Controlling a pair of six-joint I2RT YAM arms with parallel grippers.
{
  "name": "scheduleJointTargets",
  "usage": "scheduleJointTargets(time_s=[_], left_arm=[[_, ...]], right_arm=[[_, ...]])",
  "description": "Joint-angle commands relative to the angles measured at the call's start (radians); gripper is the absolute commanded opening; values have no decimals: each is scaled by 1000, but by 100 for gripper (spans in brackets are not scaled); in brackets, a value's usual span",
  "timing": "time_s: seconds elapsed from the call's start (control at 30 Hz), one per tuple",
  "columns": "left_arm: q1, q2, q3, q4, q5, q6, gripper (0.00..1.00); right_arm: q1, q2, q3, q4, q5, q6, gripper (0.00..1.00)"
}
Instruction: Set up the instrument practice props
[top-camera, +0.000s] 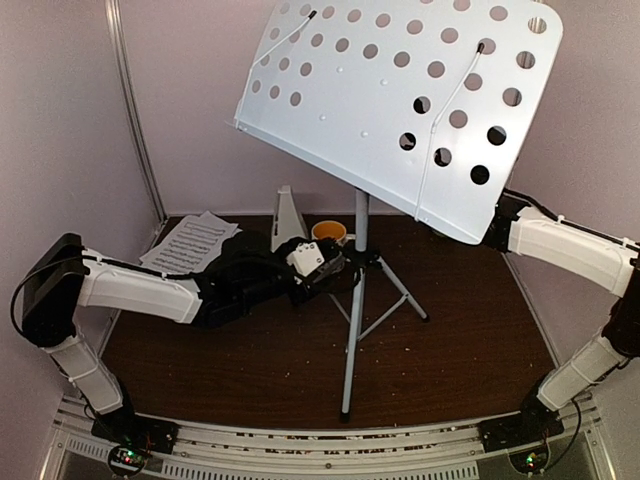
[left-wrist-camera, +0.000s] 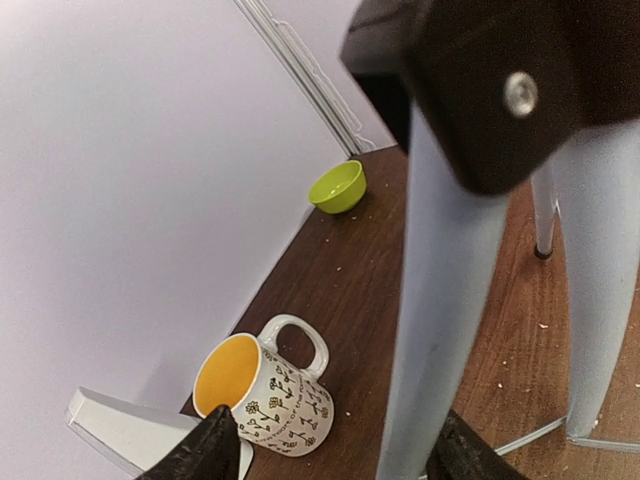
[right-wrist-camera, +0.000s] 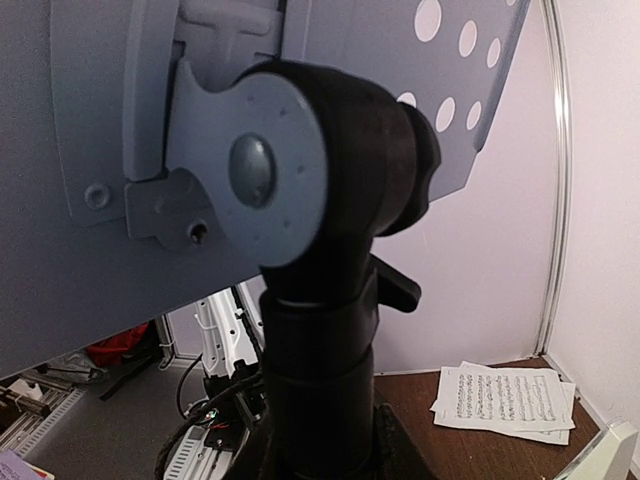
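Straddling music stand (left-wrist-camera: 440, 290) pole, left end effector (left-wrist-camera: 340, 450) wide; right end effector (right-wrist-camera: 322, 460) seemingly clamping its neck

We see the stand (top-camera: 360, 110), smooth pale painted metal, on a dark wood-grain table (top-camera: 470, 320); near the stand, a glossy mug (left-wrist-camera: 285, 400) and matt paper pages (top-camera: 190, 243).

The stand (top-camera: 400, 110) spreads its tray over the counter's (top-camera: 470, 330) back edge and its tripod legs (top-camera: 349, 350) across the middle. Pages lie in the back left corner, mug and metronome nearer the back middle; both front corners lie bare.
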Motion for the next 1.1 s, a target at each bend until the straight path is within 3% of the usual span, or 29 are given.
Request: scheduleJointTargets(time_s=[0.0,0.47,0.67,0.87,1.0,1.07], left_arm=[[6,-5,19,10,46,-27,64],[6,59,120,-59,94,-13,60],[6,69,135,-67,115,-17,58],[6,69,139,-67,135,-21,53],[5,66,139,-65,140,-26,52],[6,64,138,-64,143,-29,51]], right_arm=[[-24,-40,-22,119,-11,14,0],[-66,-19,-78,220,-24,87,2],[-67,-15,-77,239,-34,127,34],[-67,-21,-82,213,-23,122,50],[-66,-37,-107,194,1,107,67],[-69,-51,-120,156,14,81,87]])
